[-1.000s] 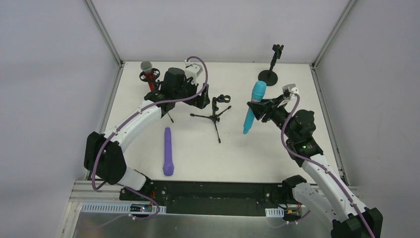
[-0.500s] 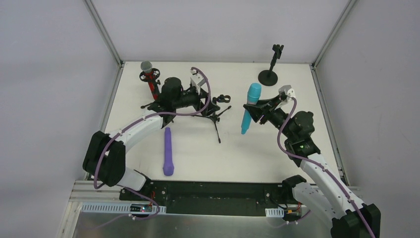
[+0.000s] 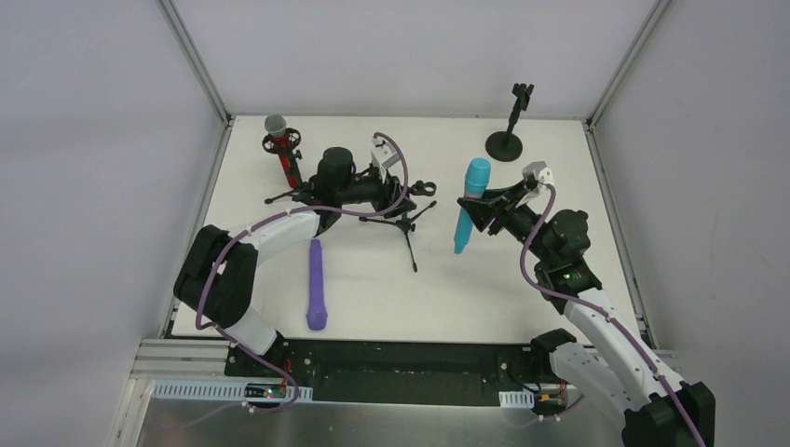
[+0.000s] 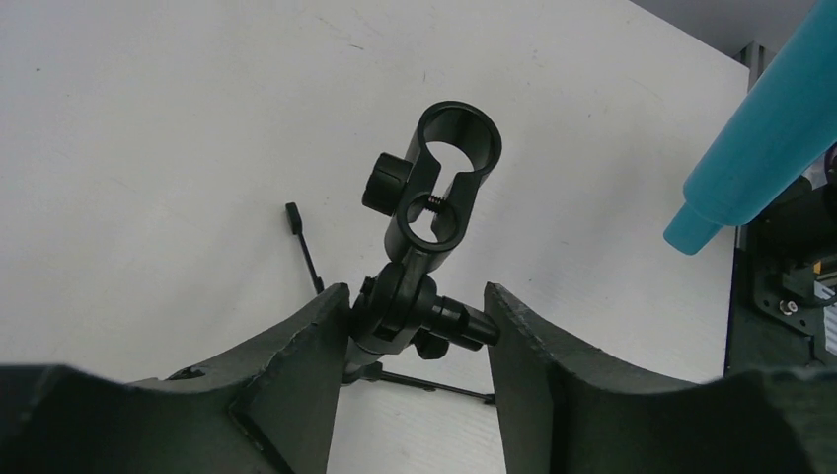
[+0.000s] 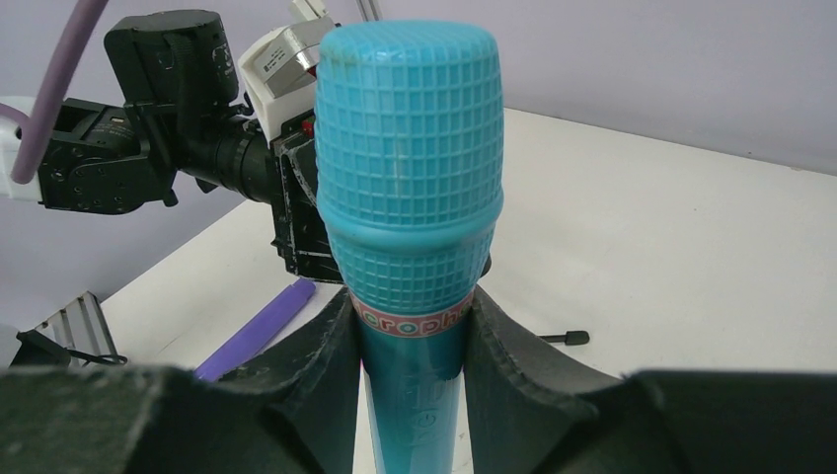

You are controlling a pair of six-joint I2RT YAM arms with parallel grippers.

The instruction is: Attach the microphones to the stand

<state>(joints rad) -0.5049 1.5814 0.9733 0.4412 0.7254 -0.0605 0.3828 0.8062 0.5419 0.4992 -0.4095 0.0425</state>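
Observation:
The middle tripod stand [image 3: 408, 216] has an empty ring clip [image 4: 449, 158]. My left gripper [image 4: 416, 296] is closing on the swivel joint just below that clip, one finger at the joint and the other at its bolt end. My right gripper [image 5: 413, 316] is shut on the cyan microphone [image 5: 410, 168], held upright above the table [image 3: 469, 200], to the right of the stand and apart from it. The purple microphone [image 3: 316, 284] lies flat near the front. The red microphone [image 3: 281, 144] with a grey head sits in a tripod stand at the back left.
A round-base stand [image 3: 508, 130] with an empty clip is at the back right corner. The tripod legs [image 3: 410, 247] spread out towards the table's middle. Metal frame posts and grey walls close in the white table [image 3: 559, 168].
My left arm moved a little right and towards the front at the middle stand, and its jaws began closing on the joint. My right gripper shifted the cyan microphone slightly left, then held still.

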